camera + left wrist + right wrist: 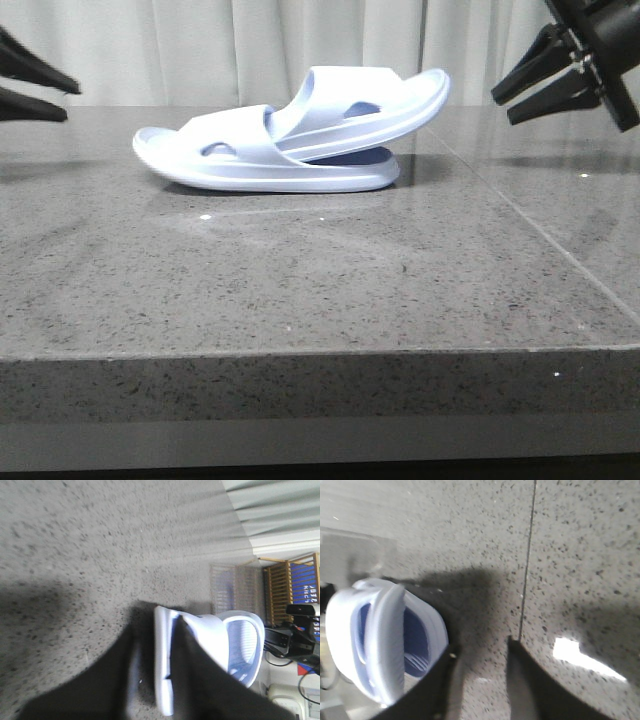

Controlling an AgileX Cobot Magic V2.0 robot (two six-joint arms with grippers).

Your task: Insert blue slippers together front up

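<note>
Front view: the blue slippers (300,135) lie nested on the table (300,290), long axis crosswise, upper slipper tilted up rightward, between the left gripper (62,100) and right gripper (500,108). Both stand parted, empty. Wrist views: the slippers sit ahead of each gripper's open fingers.

No legible text anywhere; white lettering on the blue panel (304,587) behind the wooden rack (289,587) is too blurred to read.
</note>
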